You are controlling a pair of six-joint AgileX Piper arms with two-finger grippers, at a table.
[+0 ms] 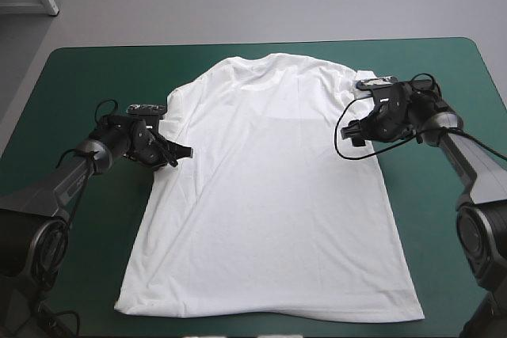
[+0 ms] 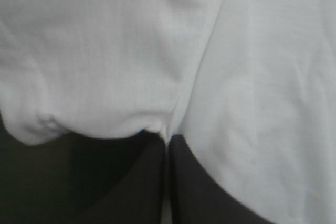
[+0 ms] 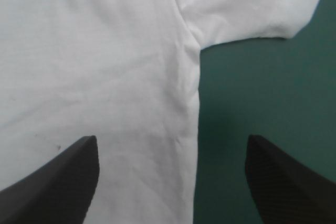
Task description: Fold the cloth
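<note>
**Item:** T-shirt (image 1: 269,195), white, short-sleeved.

**Location:** spread flat at the middle of the teal-green cover (image 1: 79,77), collar toward the far edge, hem toward the near edge.

**Condition:** smooth, with a few shallow creases across the body.

**Fold state:** none visible, no edge turned over. I judge the spreading done and every fold yet to be made.

**My left gripper (image 2: 167,139):** at the shirt's left side, just under the left sleeve (image 2: 79,66). Its black fingers (image 2: 136,192) are pressed together to a point with a thin white sliver of cloth between them. I count this as a pinch on the T-shirt at the armpit.

**My right gripper (image 3: 172,139):** at the opposite side, fingers spread wide, holding nothing. It straddles the shirt's side edge just below the right sleeve (image 3: 252,9), one finger over cloth and the other over bare cover.
</note>
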